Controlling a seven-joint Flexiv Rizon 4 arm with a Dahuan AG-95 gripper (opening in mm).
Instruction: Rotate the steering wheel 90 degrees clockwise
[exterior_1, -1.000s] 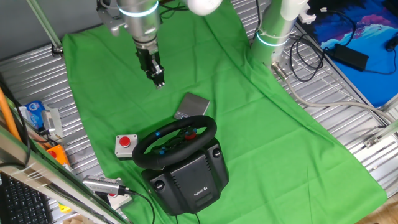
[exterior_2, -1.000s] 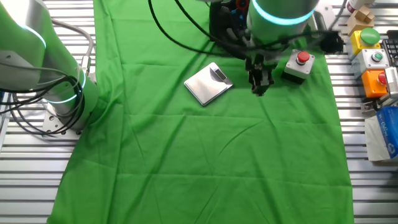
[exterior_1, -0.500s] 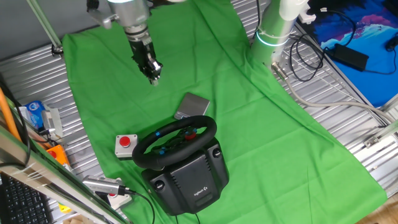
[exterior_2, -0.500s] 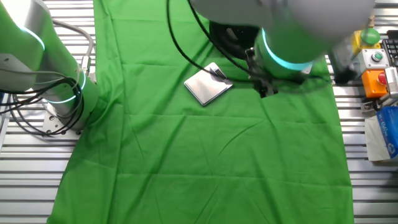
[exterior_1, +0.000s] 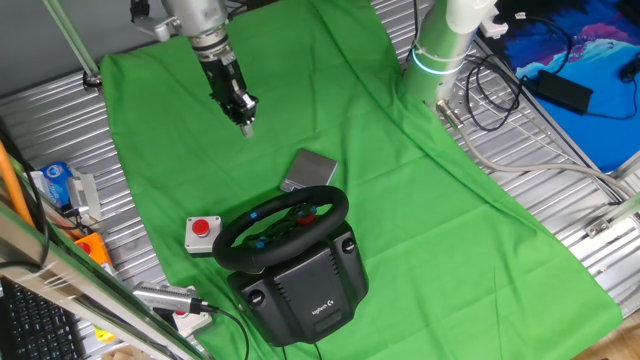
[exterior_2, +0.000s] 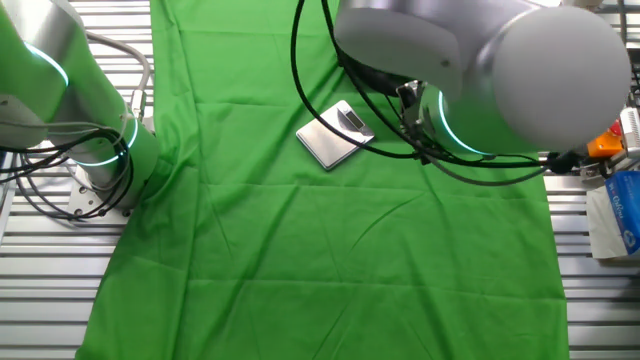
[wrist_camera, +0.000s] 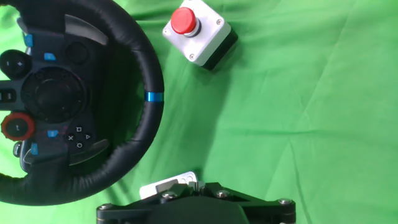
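Note:
The steering wheel (exterior_1: 285, 225) is black and round, with red and blue hub buttons, and stands on its bulky black base (exterior_1: 305, 285) near the front of the green cloth. In the hand view the steering wheel (wrist_camera: 56, 93) fills the left side, with a blue mark on its rim at the right. My gripper (exterior_1: 246, 125) hangs above the cloth, well behind the wheel and apart from it. Its fingers are together with nothing between them. In the hand view the gripper (wrist_camera: 196, 185) shows at the bottom edge. The other fixed view hides the wheel behind my arm.
A small grey box with a red button (exterior_1: 202, 232) sits left of the wheel; it also shows in the hand view as the grey button box (wrist_camera: 200, 32). A flat silver plate (exterior_1: 310, 168) lies just behind the wheel. A second arm's base (exterior_1: 440, 60) stands at the cloth's far edge.
My gripper has turned a little but stayed in about the same place. In the other fixed view my arm has swung across and now covers the red button box.

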